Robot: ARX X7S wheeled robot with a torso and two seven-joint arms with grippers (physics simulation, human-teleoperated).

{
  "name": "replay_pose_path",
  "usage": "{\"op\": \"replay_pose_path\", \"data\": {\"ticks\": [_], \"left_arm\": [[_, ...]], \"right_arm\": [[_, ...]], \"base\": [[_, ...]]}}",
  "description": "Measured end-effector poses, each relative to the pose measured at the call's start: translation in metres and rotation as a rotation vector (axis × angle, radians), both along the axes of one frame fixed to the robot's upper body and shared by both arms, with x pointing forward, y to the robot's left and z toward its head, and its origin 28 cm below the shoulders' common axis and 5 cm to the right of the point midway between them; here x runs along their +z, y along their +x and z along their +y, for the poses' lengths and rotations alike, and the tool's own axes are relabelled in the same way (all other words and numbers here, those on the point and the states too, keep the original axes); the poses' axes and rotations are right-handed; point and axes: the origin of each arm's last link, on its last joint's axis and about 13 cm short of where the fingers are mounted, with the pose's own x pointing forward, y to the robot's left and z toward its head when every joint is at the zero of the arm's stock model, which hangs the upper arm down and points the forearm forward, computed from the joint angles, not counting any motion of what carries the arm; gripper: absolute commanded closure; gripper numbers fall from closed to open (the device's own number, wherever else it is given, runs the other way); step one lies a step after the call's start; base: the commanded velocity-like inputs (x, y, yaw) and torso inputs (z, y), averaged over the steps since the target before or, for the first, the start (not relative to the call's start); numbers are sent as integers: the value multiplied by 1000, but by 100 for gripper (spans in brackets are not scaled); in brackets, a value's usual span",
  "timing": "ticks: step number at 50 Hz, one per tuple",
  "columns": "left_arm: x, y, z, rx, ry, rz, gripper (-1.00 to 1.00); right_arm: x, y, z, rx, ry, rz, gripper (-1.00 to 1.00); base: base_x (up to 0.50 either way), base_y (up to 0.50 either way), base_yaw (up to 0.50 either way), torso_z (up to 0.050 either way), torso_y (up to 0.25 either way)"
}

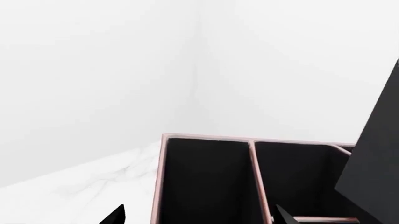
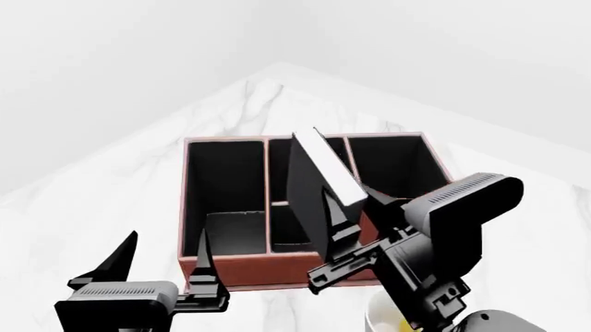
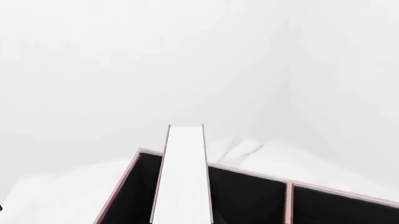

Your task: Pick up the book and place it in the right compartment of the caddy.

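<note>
In the left wrist view, the caddy (image 1: 209,179) lies just ahead of the left claw, its black-lined sections parted by pale-trimmed walls. Only two dark tips of that claw show at the frame's edge, spread well apart with nothing between them. A black slab at the side is likely the book (image 1: 374,163).

In the head view, the right claw (image 2: 356,207) grips the book (image 2: 309,183) by its lower part, holding it upright and slightly tilted over the caddy's (image 2: 221,266) middle section. The right compartment (image 2: 392,162) sits just beyond and to that claw's right. The left claw (image 2: 166,266) hovers wide at the caddy's red-brown front wall. The marbled desk (image 2: 111,187) looks smooth and glossy.

In the right wrist view, the book's white page edge (image 3: 182,172) rises straight from the claw above the caddy (image 3: 134,168). To do this well, the book should probably shift sideways over the right compartment, stay vertical, clear the divider, then descend before release.
</note>
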Motion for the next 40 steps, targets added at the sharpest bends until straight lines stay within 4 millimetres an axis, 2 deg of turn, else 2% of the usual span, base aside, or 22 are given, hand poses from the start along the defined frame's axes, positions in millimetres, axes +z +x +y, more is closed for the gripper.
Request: {"op": "replay_pose_path", "data": {"ticks": [23, 40], "left_arm": [[0, 0, 0, 0, 0, 4, -100], [-1, 1, 0, 3, 1, 8, -100]], "right_arm": [[59, 35, -9, -107, 23, -52, 100], [78, 68, -23, -274, 11, -24, 100]], "base": [[0, 0, 0, 0, 1], [0, 0, 0, 0, 1]]}}
